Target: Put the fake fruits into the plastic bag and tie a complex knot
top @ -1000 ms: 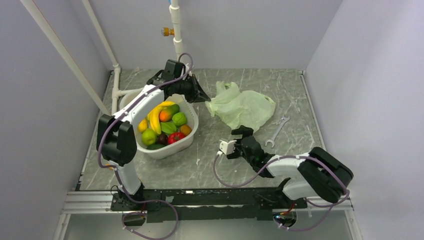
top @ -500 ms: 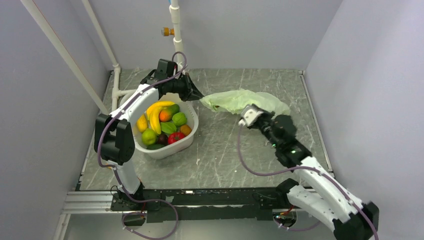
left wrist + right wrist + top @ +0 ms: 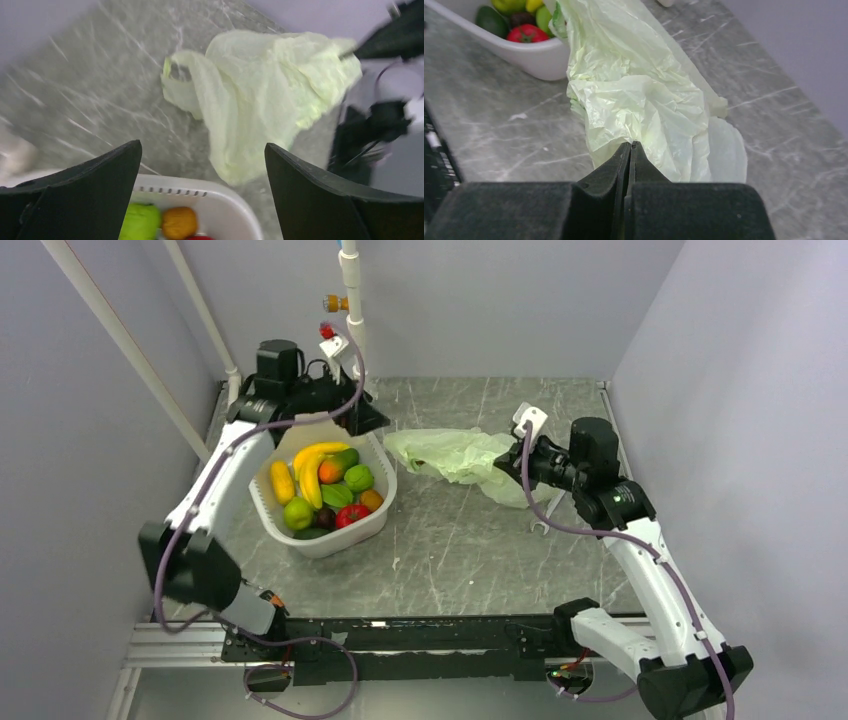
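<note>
Lab cell; bare walls (image 3: 500, 310), marbled table (image 3: 450, 540)

Open tabletop (image 3: 470, 560) runs across the lower middle of the top view, between the white basin (image 3: 320, 542) at left and the right arm (image 3: 652, 570) at right. Above it the plastic bag (image 3: 455, 453) stretches across mid-frame; a white pipe (image 3: 352, 310) stands behind, upper centre

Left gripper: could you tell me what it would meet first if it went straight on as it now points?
The left gripper would probably meet the plastic bag, just beyond the white basin rim; depth is unclear.
</note>
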Controlling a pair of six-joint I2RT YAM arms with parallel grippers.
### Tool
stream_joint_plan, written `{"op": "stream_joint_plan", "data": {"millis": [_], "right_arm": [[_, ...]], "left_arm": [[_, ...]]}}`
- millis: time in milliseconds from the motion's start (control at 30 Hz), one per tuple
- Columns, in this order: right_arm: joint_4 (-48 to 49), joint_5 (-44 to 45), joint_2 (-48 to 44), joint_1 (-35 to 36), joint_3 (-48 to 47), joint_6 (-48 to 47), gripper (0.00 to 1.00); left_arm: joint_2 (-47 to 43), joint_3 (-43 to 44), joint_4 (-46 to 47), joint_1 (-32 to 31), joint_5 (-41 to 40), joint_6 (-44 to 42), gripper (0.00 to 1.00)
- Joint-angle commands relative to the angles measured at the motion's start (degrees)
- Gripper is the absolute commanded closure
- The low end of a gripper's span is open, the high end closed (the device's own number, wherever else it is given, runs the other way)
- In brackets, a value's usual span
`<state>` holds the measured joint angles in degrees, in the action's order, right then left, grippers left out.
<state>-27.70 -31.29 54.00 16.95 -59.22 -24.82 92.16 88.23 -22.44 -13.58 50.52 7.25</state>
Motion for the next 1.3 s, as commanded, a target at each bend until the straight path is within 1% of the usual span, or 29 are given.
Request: {"op": "stream_joint_plan", "data": {"millis": [0,67,167,200,267,300,367,433,467,500,533,567,600,633,667,700,733,767,800,833,867,900,933,1000,1033,1100,1167,1267], "right_arm": [[-3.3,-9.2,1.6,-1.3,-5.6,7.9,1.00],[-3.2,-10.1,2.4,-1.5,-6.6,9.4,1.00],[-3.3,-11.2,2.9,-1.5,-7.3,10.9,1.00],[-2.9,-11.5,2.8,-1.5,-7.2,11.3,1.00],[-2.3,-12.0,2.6,-1.5,-7.2,11.8,1.00],[-2.3,-12.6,2.8,-1.5,-7.4,11.8,1.00],[-2.8,-13.5,3.2,-1.5,-7.9,12.0,1.00],[-2.9,-14.5,3.5,-1.5,-8.2,12.2,1.00],[-2.8,-14.8,3.6,-1.5,-8.3,12.4,1.00],[-2.5,-14.9,3.6,-1.5,-8.4,12.6,1.00],[-2.5,-15.0,3.6,-1.5,-8.5,12.4,1.00],[-2.6,-14.6,3.6,-1.6,-8.5,12.1,1.00],[-2.8,-13.9,3.6,-1.6,-8.5,11.5,1.00],[-3.1,-12.7,3.6,-1.7,-8.1,10.4,1.00],[-2.9,-10.6,3.6,-2.0,-7.3,9.5,1.00],[-2.4,-9.2,3.8,-3.2,-6.5,8.6,1.00],[-2.3,-9.2,4.4,-5.3,-5.8,6.6,0.91],[-2.5,-10.4,5.3,-8.0,-6.1,4.8,0.75],[-2.9,-11.8,6.4,-11.0,-7.4,4.0,0.55],[-3.4,-13.3,7.2,-13.3,-9.5,4.0,0.37],[-4.0,-14.3,7.9,-14.9,-11.7,4.6,0.25],[-4.8,-15.3,7.9,-15.2,-13.7,4.4,0.08],[-5.3,-16.4,7.5,-15.2,-14.9,4.4,0.01],[-3.0,-18.3,5.1,-15.1,-14.9,6.5,0.00],[-1.9,-18.9,3.7,-14.8,-14.5,7.1,0.00],[-0.2,-18.0,2.0,-12.2,-14.2,7.2,0.00],[0.4,-13.5,1.4,-7.4,-14.2,5.7,0.00],[2.7,-3.6,0.7,0.6,-12.2,1.1,0.00]], "left_arm": [[-12.2,-5.6,0.4,-2.9,5.1,-40.8,0.01],[-15.4,-8.4,1.3,-6.7,2.7,-48.3,0.01],[-17.2,-9.1,2.1,-14.2,-1.8,-52.3,0.00],[-17.2,-8.8,2.0,-17.0,-3.4,-53.4,0.01],[-17.0,-9.8,5.3,-21.4,-7.1,-54.9,0.01],[-16.6,-10.3,6.8,-23.3,-8.7,-57.1,0.01],[-15.0,-10.9,9.0,-25.9,-11.2,-62.4,0.01],[-12.8,-9.8,8.0,-27.7,-11.9,-67.2,0.02],[-11.7,-8.9,6.8,-28.5,-12.0,-69.3,0.04],[-10.6,-7.8,4.8,-29.2,-11.9,-71.6,0.08],[-9.8,-6.8,3.3,-29.9,-12.4,-73.5,0.19],[-9.1,-6.0,2.9,-30.6,-13.1,-73.6,0.34],[-8.6,-4.8,2.3,-30.7,-12.9,-71.7,0.51],[-7.9,-2.9,0.6,-30.5,-12.1,-69.0,0.71],[-7.3,-0.1,-0.4,-30.0,-11.1,-64.5,0.96],[-6.8,1.9,-0.7,-28.8,-9.0,-56.0,1.00],[-6.2,3.4,-0.4,-27.5,-6.8,-49.0,1.00],[-5.3,4.9,0.2,-26.3,-5.3,-41.0,1.00],[-4.3,6.0,0.9,-25.1,-4.1,-34.0,1.00],[-3.1,6.8,1.7,-24.0,-3.3,-27.5,1.00],[-1.6,7.7,2.4,-22.8,-2.1,-21.2,1.00],[-0.1,8.6,3.2,-21.9,-0.9,-16.2,1.00],[1.1,9.5,4.0,-21.1,0.5,-11.5,1.00],[3.6,11.8,4.9,-20.2,2.0,-4.4,1.00],[4.7,13.0,5.0,-19.8,3.5,-2.0,1.00],[6.5,15.4,4.0,-19.7,3.7,0.4,1.00],[7.6,17.0,3.9,-19.6,4.7,2.7,1.00],[8.7,18.6,3.0,-19.5,4.7,5.6,1.00]]}}
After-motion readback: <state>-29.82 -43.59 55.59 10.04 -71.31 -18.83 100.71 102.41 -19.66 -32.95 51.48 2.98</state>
